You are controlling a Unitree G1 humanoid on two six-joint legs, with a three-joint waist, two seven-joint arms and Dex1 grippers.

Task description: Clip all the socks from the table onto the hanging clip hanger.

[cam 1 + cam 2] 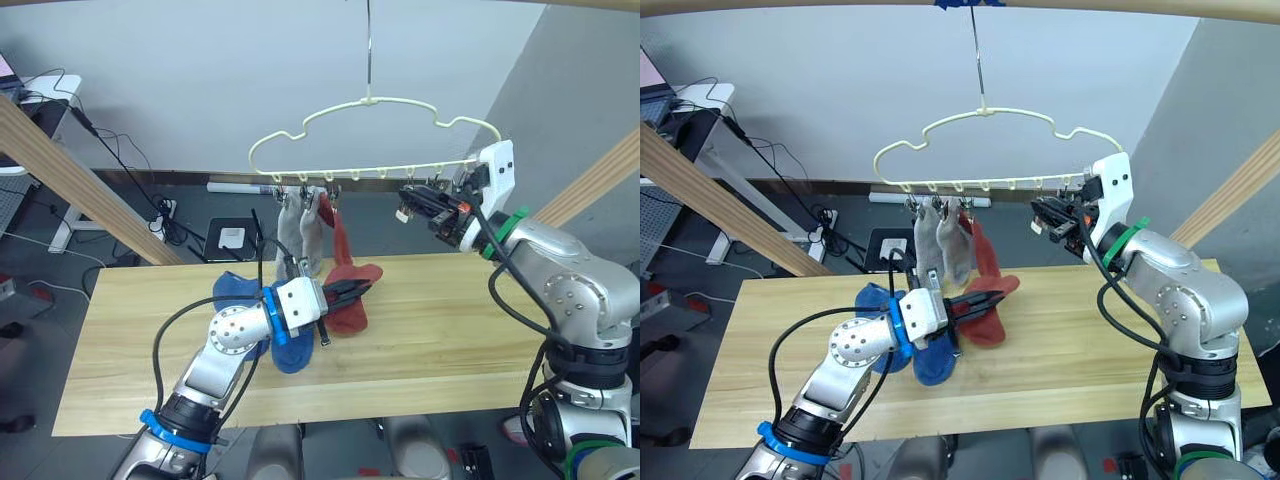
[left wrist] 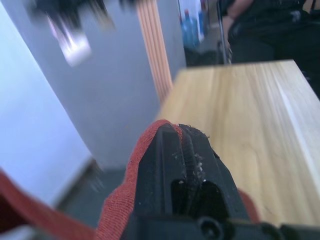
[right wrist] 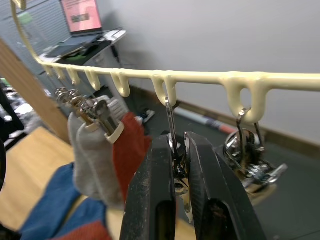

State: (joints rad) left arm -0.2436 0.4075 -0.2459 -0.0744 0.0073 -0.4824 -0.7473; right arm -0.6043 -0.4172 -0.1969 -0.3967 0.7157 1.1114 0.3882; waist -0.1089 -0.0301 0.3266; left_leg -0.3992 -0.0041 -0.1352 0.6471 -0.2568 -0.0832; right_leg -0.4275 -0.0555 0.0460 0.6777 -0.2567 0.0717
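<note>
Right wrist view shows the right gripper (image 3: 180, 165) pinched on a metal clip (image 3: 174, 150) of the clip hanger (image 1: 350, 105) — two grey socks (image 1: 300, 228) and one red sock (image 1: 337, 235) hang beside. Left gripper (image 1: 345, 293) is clamped on a red sock (image 1: 350, 312) above the table (image 1: 440, 330); two blue socks (image 1: 235, 292) lie there.

I see the hanger (image 1: 370, 135) hanging above the table's (image 1: 450, 330) far edge. Three socks (image 1: 305, 225) hang from its left clips. Below them, more socks (image 1: 240, 295) lie on the table, left of centre. My left gripper (image 1: 352, 292) is over these; my right gripper (image 1: 408, 195) is at a clip (image 3: 176, 165) on the hanger's right.
</note>
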